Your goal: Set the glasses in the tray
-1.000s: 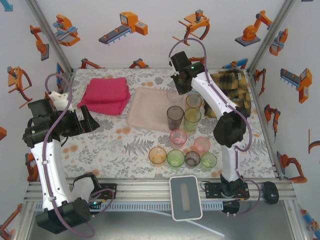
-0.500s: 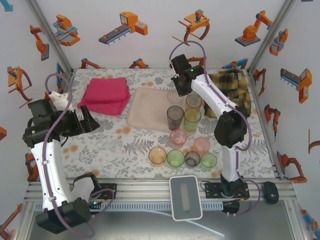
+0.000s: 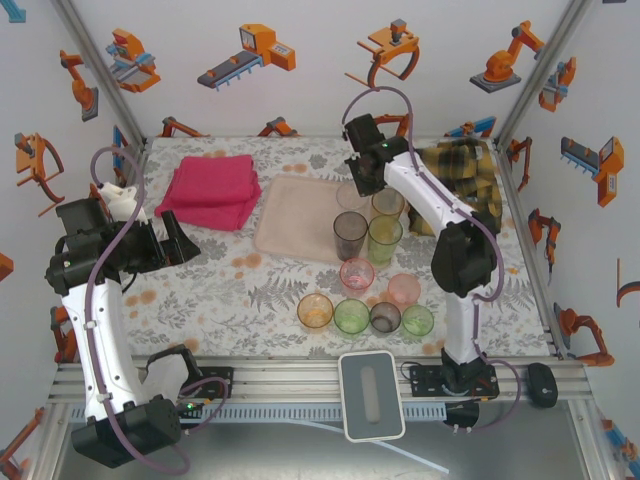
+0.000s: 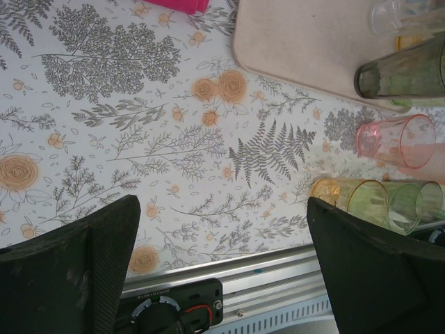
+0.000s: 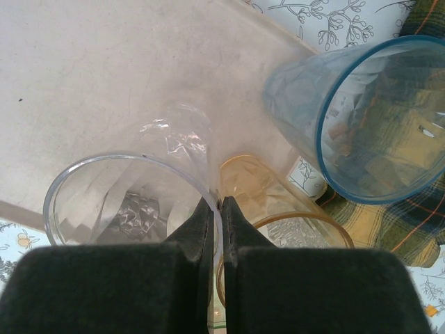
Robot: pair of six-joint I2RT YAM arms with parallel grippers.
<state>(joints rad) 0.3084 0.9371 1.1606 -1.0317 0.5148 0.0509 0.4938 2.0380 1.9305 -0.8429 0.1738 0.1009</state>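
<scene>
My right tool [image 5: 216, 206], barely shifted, still pinches the clear glass [image 5: 125, 209] by its rim on the tray [image 5: 104, 69] — release pending.

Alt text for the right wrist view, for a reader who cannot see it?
The right arm's fingers pinch the rim of a clear glass over the pale pink tray. An orange glass stands just right of it, with a blue glass beyond, by a plaid shirt.

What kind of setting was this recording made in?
Probably a lab data-collection booth, not a home: white walls printed with cartoon robots, aluminium framing, and a floral-covered table holding staged glasses and a tray.
</scene>
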